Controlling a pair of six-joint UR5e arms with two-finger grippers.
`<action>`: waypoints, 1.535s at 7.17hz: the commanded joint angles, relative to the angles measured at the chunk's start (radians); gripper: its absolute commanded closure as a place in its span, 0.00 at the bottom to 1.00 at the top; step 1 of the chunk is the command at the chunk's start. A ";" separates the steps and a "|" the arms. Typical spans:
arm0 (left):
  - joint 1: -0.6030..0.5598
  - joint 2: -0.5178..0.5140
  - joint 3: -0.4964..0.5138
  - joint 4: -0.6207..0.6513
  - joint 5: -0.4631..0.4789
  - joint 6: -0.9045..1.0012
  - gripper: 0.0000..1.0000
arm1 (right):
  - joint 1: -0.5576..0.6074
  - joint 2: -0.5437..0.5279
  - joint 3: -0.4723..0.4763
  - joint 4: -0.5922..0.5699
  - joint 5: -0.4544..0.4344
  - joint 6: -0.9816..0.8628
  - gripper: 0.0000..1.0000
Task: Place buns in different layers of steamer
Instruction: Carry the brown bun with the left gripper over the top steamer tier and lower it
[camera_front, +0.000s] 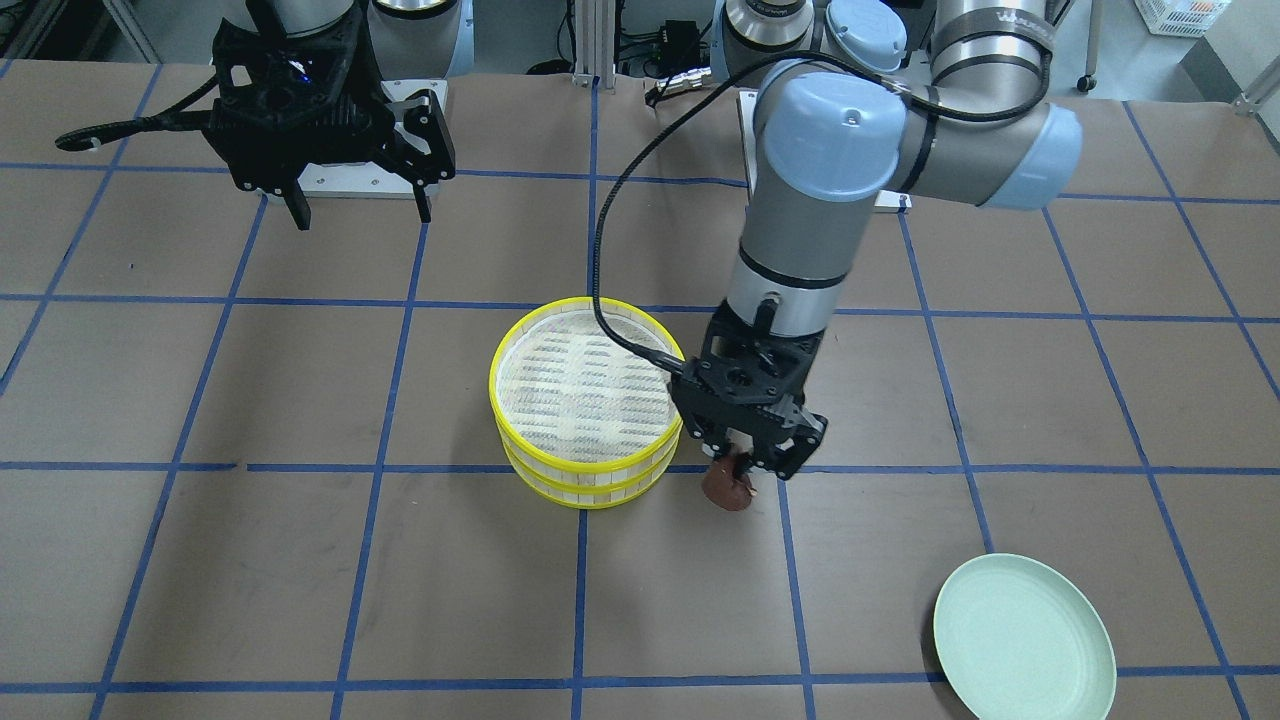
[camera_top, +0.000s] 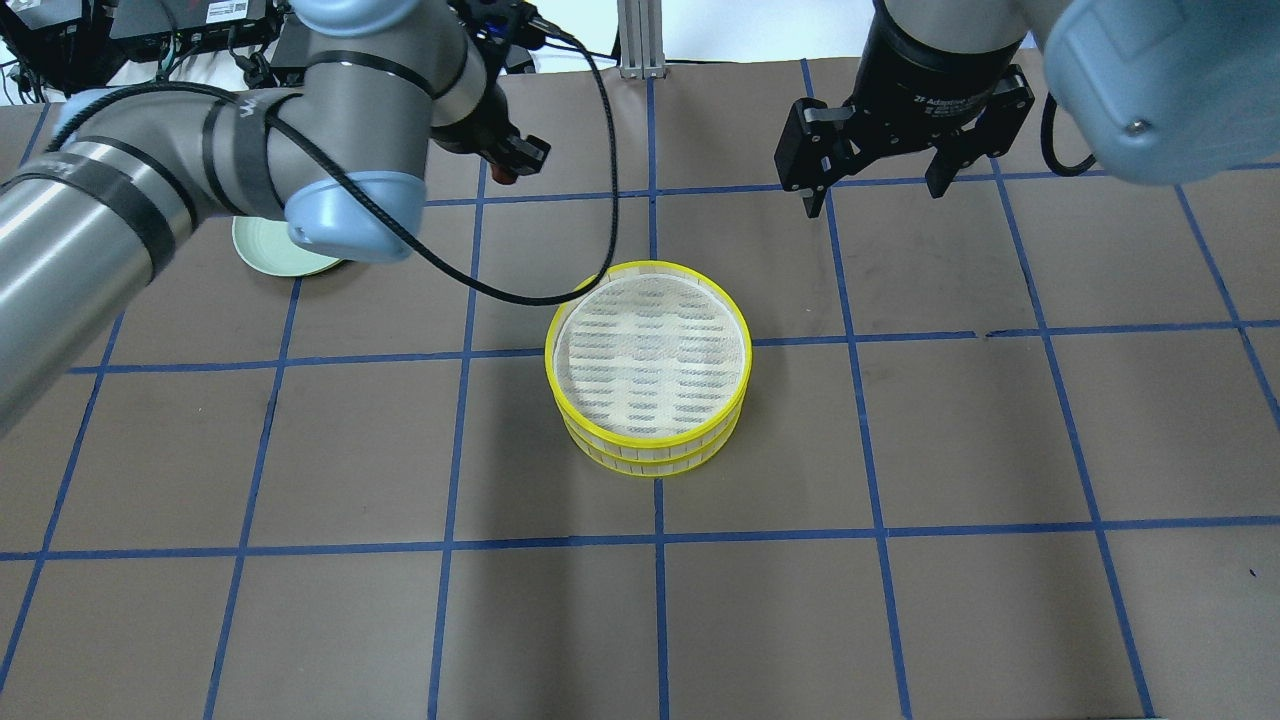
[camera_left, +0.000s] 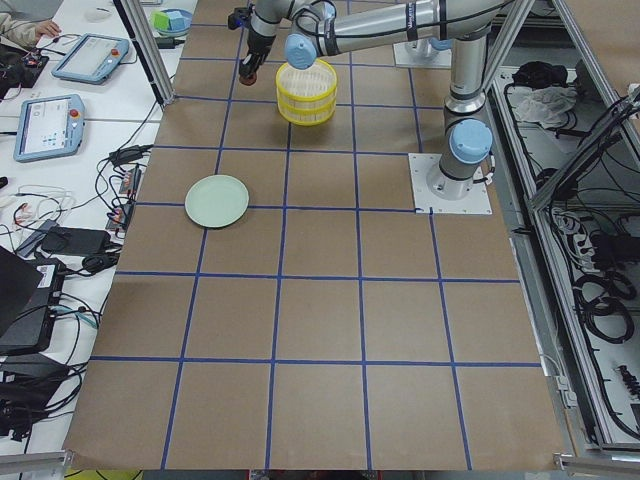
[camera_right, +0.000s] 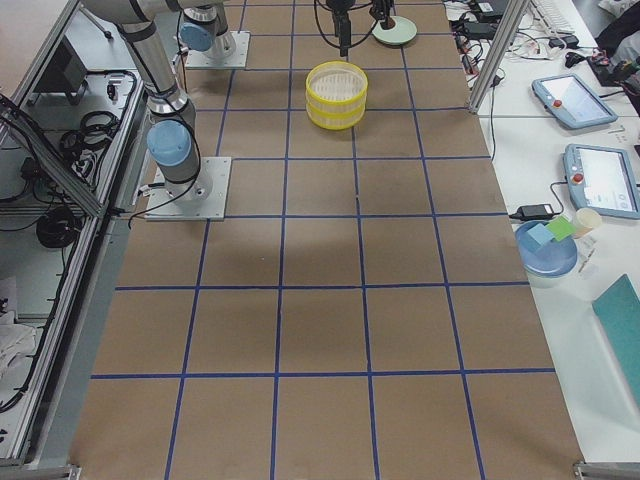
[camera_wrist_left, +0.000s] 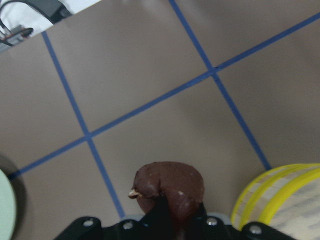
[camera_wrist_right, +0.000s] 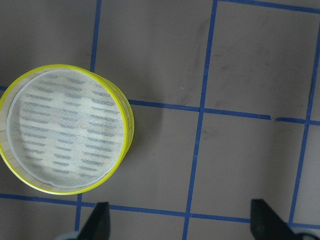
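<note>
The steamer (camera_front: 585, 400) is a stack of two yellow-rimmed layers near the table's middle; the top layer (camera_top: 648, 350) shows only its bare slatted base. My left gripper (camera_front: 738, 470) is shut on the dark reddish-brown bun (camera_front: 726, 487) and holds it off the table just beside the steamer. The left wrist view shows this bun (camera_wrist_left: 170, 184) between the fingers, with the steamer's rim (camera_wrist_left: 280, 195) at lower right. My right gripper (camera_front: 362, 215) is open and empty, back from the steamer, which its wrist view shows (camera_wrist_right: 65, 127). The cream-white bun is out of view.
A pale green plate (camera_front: 1022, 640) lies on the brown paper toward the operators' side on my left; my left arm partly hides it in the overhead view (camera_top: 265, 255). Blue tape lines grid the table.
</note>
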 joint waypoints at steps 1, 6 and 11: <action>-0.096 0.025 -0.060 -0.064 -0.001 -0.187 1.00 | 0.001 -0.002 0.003 -0.003 0.000 0.001 0.00; -0.130 0.047 -0.064 -0.223 -0.081 -0.189 0.00 | 0.000 0.000 0.003 -0.005 0.000 0.000 0.00; -0.150 0.058 -0.055 -0.258 -0.092 -0.198 0.00 | 0.000 -0.002 0.003 -0.003 -0.001 0.000 0.00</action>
